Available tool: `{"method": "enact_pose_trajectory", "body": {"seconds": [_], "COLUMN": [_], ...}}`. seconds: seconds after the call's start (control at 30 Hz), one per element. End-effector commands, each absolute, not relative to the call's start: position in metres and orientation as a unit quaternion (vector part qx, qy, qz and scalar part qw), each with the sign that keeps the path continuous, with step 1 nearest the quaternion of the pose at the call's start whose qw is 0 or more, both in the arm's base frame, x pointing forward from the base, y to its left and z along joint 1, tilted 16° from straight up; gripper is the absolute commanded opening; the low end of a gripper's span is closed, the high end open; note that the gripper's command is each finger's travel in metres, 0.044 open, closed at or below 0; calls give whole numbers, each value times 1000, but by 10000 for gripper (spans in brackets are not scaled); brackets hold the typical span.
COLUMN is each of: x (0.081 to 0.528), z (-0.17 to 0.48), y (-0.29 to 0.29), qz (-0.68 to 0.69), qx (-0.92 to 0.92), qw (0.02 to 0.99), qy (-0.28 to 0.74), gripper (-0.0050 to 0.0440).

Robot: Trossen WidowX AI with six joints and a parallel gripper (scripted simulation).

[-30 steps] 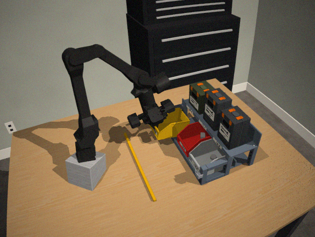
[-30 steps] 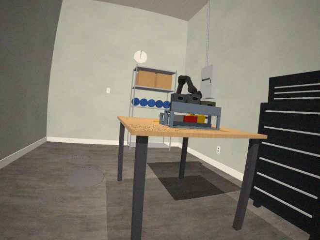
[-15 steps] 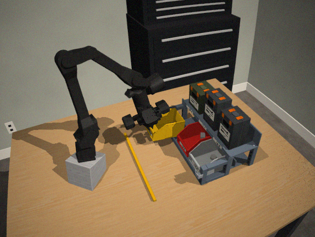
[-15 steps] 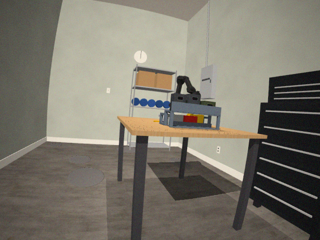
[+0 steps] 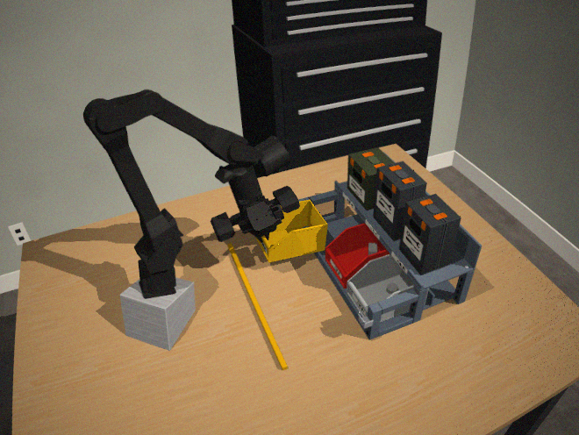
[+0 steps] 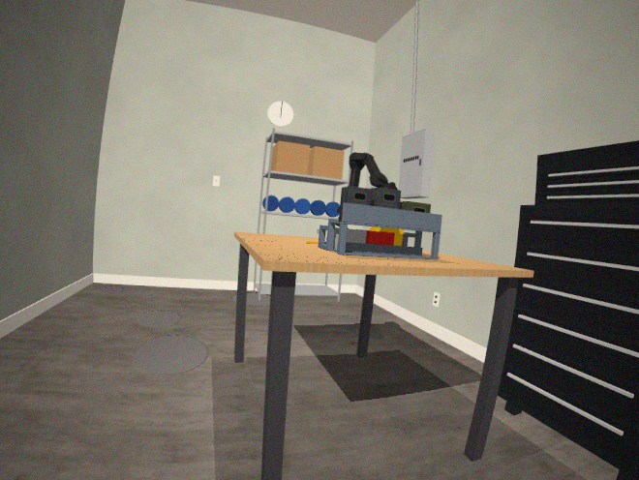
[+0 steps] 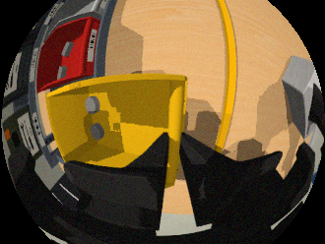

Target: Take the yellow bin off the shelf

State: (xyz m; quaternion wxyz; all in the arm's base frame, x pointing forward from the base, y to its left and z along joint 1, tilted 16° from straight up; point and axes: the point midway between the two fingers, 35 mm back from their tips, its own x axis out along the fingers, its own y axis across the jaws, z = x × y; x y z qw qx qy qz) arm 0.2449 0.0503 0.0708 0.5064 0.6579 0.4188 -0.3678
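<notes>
So the gripper (image 5: 264,223) is pinching the left wall of the yellow bin (image 5: 299,234), fingers closed on the rim with one inside and one outside, which the wrist view shows pretty clearly: the dark fingers straddle the yellow wall there. The bin sits just left of the shelf (image 5: 470,243), out of its slot, at the far-left end of the rack, and it looks tilted a bit, open top leaning right toward the shelf. I can't tell from the top view if its base touches the table (image 5: 140,388) or hangs just above it. In the wrist view two small grey parts (image 7: 96,117) are inside the bin against its back wall. On the lower level of the shelf there's a red bin (image 5: 355,253) and a grey bin (image 5: 381,282) nearer the camera, side by side. Up top are three dark cases (image 5: 428,231) with orange latches in a row. A long yellow bar (image 5: 257,309) lies flat on the table left of the bin, running from near the gripper toward the near edge. The arm stands on a grey block (image 5: 140,323) on the left side of the table, and a big black tool chest (image 5: 355,79) is behind the table by the wall.
</notes>
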Motion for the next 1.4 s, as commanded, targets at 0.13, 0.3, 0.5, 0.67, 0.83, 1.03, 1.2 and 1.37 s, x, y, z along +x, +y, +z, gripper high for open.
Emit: {"method": "enact_pose_trajectory", "body": {"seconds": [0.13,0.3,0.5,0.67,0.83,1.03,1.2,1.37], "x": [247,247,248,249,249,249,252,252], "z": [74,74,73,67,67,67,61,61], "y": [50,50,51,52,52,52,53,53], "qz": [-366,-366,-373,-409,-409,-409,-408,-408], "qx": [660,660,653,621,621,621,621,621], "qw": [506,506,501,472,472,472,473,473], "qy": [417,417,428,473,473,473,473,473], "gripper": [0,0,0,0,0,0,0,0]}}
